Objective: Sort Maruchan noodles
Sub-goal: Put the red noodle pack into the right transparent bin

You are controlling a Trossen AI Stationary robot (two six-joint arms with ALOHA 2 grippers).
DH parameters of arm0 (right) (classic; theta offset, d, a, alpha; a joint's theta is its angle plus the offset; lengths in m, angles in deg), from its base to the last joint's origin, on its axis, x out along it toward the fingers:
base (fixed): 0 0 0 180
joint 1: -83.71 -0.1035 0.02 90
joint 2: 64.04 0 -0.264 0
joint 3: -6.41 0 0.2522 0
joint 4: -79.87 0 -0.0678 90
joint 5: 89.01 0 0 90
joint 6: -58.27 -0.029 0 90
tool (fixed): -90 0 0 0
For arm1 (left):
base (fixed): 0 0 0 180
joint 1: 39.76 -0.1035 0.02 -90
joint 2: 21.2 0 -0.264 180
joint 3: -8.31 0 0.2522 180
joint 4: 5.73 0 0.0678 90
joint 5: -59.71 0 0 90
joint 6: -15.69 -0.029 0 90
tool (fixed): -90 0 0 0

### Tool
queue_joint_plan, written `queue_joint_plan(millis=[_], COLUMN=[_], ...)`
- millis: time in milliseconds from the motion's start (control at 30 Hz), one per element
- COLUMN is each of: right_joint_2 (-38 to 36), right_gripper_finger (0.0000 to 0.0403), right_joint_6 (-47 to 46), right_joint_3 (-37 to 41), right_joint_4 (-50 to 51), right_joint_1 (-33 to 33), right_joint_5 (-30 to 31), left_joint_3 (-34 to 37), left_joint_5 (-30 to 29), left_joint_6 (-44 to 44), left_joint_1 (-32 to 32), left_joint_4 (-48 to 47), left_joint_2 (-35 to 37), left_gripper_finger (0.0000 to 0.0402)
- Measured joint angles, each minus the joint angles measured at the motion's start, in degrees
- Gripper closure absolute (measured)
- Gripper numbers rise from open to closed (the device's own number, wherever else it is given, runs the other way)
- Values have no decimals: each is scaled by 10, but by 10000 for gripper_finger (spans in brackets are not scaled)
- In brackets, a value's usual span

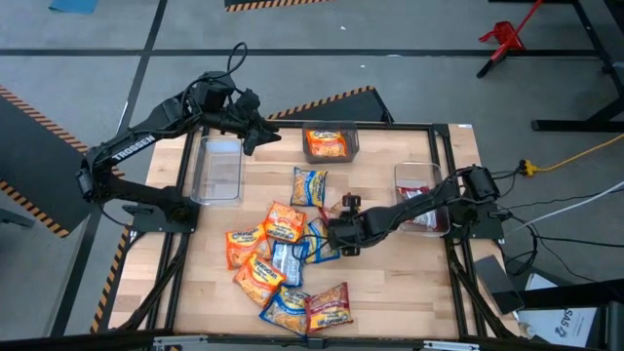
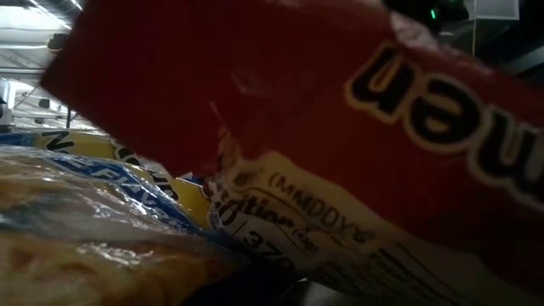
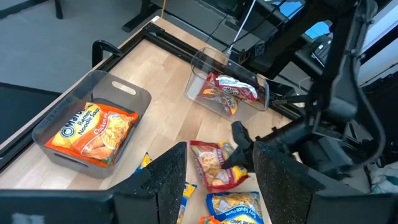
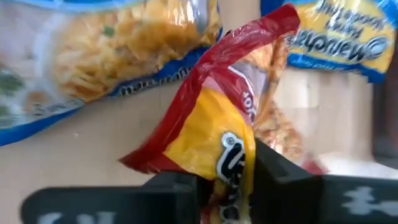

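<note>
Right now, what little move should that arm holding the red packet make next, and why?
Probably lift and carry it toward the clear bin on its own side. The right gripper is shut on a red packet, and that bin already holds another red packet; the orange one lies in a different bin.

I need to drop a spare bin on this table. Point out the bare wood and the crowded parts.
Bare wood lies along the table's right front, beyond the noodle pile, and in the left front corner below the empty clear bin. The middle is crowded: the right gripper, shut on a red packet, works there.
</note>
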Motion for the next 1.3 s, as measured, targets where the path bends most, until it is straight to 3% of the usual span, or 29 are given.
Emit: queue_joint_plan(millis=[133, 267, 700, 867, 1033, 1300], right_joint_2=[-15, -52, -168, -194, -196, -197], right_gripper_finger=[360, 376, 380, 377, 373, 371], right_joint_6=[-5, -68, -430, -578, -794, -1060], right_joint_3=[-50, -75, -117, -88, -53, 31], right_joint_4=[77, 159, 530, 503, 518, 524], right_joint_1=[0, 0, 14, 53, 96, 152], right_joint_5=[1, 8, 121, 168, 229, 261], left_joint_3=[0, 0, 0, 0, 0, 0], left_joint_5=[0, 0, 0, -5, -19, -21], left_joint_6=[0, -5, -16, -16, -16, -15], left_joint_1=[0, 0, 0, 0, 0, 0], left_joint_4=[0, -1, -1, 8, 8, 7], left_joint_2=[0, 0, 0, 0, 0, 0], left_gripper_finger=[223, 223, 223, 223, 223, 223])
